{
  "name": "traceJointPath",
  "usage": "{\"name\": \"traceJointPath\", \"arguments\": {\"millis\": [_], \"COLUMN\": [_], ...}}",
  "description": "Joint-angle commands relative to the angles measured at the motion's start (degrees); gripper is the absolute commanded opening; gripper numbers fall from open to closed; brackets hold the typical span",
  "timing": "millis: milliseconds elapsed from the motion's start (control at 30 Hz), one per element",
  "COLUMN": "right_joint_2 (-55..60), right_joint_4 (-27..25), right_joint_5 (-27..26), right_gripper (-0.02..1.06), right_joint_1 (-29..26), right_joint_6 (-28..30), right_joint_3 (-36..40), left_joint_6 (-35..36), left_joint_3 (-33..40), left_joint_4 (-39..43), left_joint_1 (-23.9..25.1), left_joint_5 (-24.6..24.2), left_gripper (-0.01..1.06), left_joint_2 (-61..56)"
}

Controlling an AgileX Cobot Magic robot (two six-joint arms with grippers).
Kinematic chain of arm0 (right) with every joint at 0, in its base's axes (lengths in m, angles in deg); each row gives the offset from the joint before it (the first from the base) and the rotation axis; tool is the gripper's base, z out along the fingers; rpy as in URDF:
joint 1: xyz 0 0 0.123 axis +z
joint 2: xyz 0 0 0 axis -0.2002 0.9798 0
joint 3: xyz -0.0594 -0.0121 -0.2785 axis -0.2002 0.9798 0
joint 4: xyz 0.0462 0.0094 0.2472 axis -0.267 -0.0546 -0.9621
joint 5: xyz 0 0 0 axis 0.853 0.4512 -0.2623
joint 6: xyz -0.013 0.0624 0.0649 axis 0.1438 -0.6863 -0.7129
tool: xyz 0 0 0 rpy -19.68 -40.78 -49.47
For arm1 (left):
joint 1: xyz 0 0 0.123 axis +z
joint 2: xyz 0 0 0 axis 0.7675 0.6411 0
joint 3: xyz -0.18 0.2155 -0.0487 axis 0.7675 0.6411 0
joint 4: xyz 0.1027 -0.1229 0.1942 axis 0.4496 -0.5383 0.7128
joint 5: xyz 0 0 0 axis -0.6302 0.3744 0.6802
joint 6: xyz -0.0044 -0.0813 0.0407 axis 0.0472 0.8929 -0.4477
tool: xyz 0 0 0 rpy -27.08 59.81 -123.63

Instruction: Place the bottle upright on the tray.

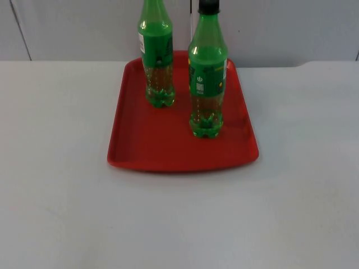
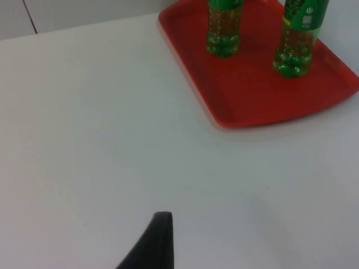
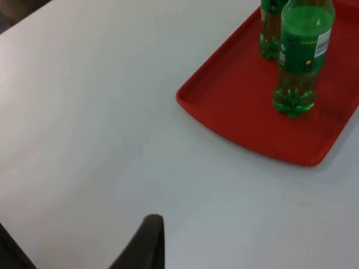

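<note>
Two ribbed green plastic bottles [image 1: 156, 56] [image 1: 207, 78] stand upright on the glossy red rounded-corner tray [image 1: 140, 145]; the right gripper is open, the left gripper's state cannot be told.

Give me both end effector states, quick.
Left end effector: over bare table, away from the tray; open or closed cannot be told.
Right end effector: same, over bare table; open.

Glossy plastic bottles [image 1: 208, 78], smooth tray [image 1: 168, 151]

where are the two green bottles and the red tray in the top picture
left bottle [image 1: 156, 59], top view, on its green label
right bottle [image 1: 207, 75], top view, on its green label
tray [image 1: 168, 148], top view, on its bare red floor near the front
</note>
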Motion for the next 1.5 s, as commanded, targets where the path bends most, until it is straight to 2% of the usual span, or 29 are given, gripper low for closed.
{"name": "traceJointPath", "arguments": {"millis": [0,267,567,700,1167,1467], "right_joint_2": [-5.4,-17.0,-29.6,-35.5,-37.2,-37.2], "right_joint_4": [-0.2,0.3,0.3,1.8,6.2,6.3], "right_joint_5": [0.5,6.4,14.2,17.9,23.7,23.7], "right_gripper": [1.05,1.05,1.05,1.05,1.05,1.05], "right_joint_1": [0.3,0.3,0.3,0.3,0.3,0.3], "right_joint_6": [0.9,0.9,0.9,0.9,0.6,0.6], "right_joint_3": [2.5,6.0,6.0,6.0,8.9,9.0], "left_joint_6": [0.2,0.2,0.2,0.2,0.2,0.2], "left_joint_3": [0.2,0.2,0.2,0.2,0.2,0.2], "left_joint_4": [-0.1,-0.1,-0.1,-0.1,-0.1,-0.1], "left_joint_1": [-0.3,-0.3,-0.3,-0.3,-0.3,-0.3], "left_joint_5": [0.1,0.1,0.1,0.1,0.1,0.1], "left_gripper": [1.05,1.05,1.05,1.05,1.05,1.05], "left_joint_2": [-0.2,-0.2,-0.2,-0.2,-0.2,-0.2]}}
